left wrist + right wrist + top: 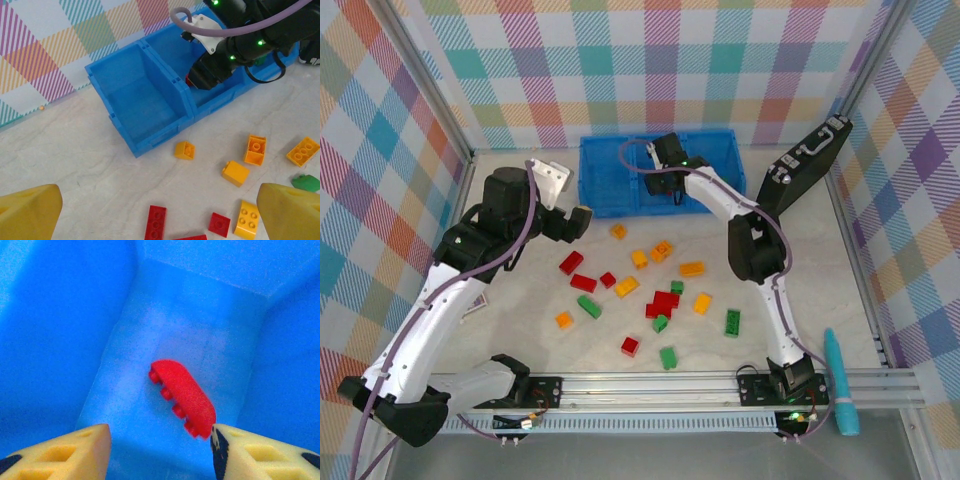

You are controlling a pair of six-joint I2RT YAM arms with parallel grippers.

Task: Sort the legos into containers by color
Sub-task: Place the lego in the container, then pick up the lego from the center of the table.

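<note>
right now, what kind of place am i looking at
Probably a robot lab test cell: a tabletop walled by plaid panels, robot arms bolted to an aluminium rail, and legos scattered before a blue bin.

1 red lego (182, 397) is showing against the pale floor inside a blue compartment (65, 330), slanting diagonally with its studs facing the lower left. The right gripper (160, 445) is hanging over it, its 2 yellow fingers (65, 455) standing apart. The lego's lower end is sitting just beside the right-hand finger; whether they touch is unclear.
</note>
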